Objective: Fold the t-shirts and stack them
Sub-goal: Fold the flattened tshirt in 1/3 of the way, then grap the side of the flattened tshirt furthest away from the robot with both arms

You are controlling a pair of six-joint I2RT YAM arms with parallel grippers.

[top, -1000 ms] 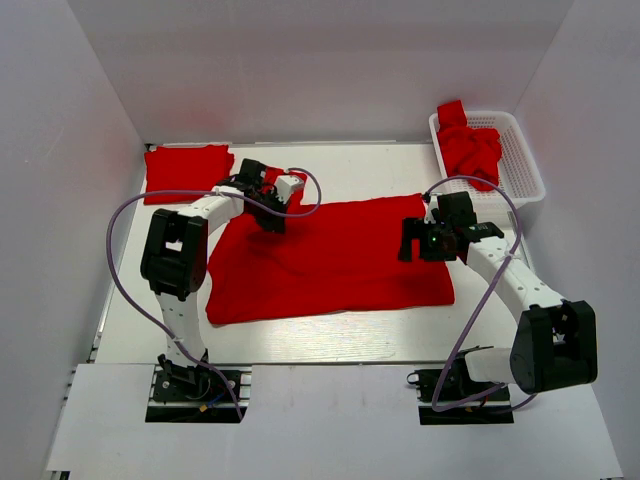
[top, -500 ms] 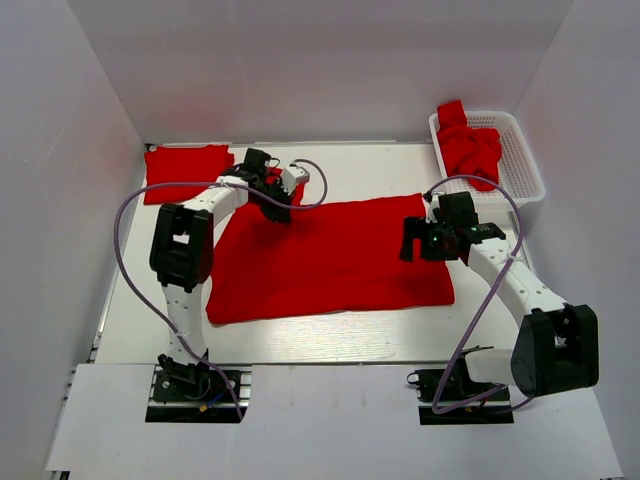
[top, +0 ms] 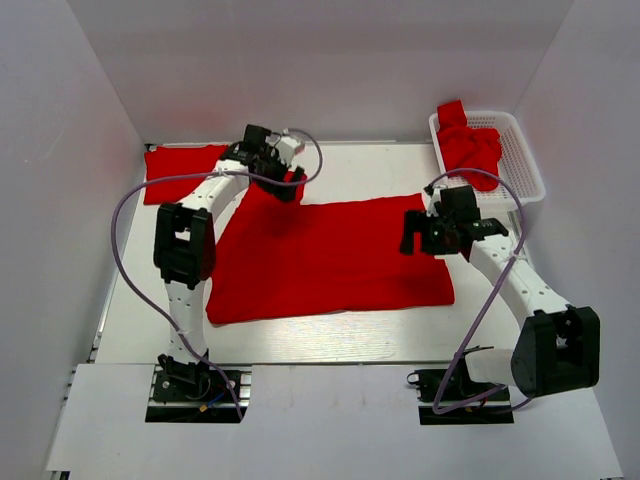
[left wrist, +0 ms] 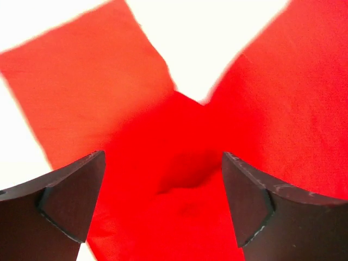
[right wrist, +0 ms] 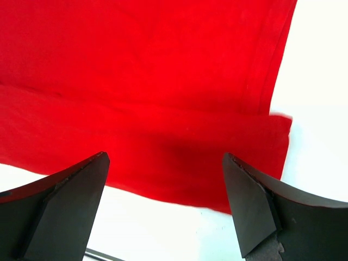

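A bright red cloth t-shirt [top: 330, 262] lies spread across the middle of the white surface [top: 370, 170]. The left claw [left wrist: 163, 157], wide and empty, hangs over its far left corner; the right claw [right wrist: 166, 157], likewise wide, over its right edge. A folded red t-shirt [top: 185, 170] occupies the surface's far left corner; crumpled red t-shirts [top: 470, 150] fill the white plastic lattice basket [top: 522, 160], far right.

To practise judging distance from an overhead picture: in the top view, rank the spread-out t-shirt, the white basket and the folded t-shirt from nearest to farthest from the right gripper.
From the right gripper:
1. Spread-out t-shirt, directly under it, mid-table.
2. White basket, at the far right corner.
3. Folded t-shirt, at the far left corner.
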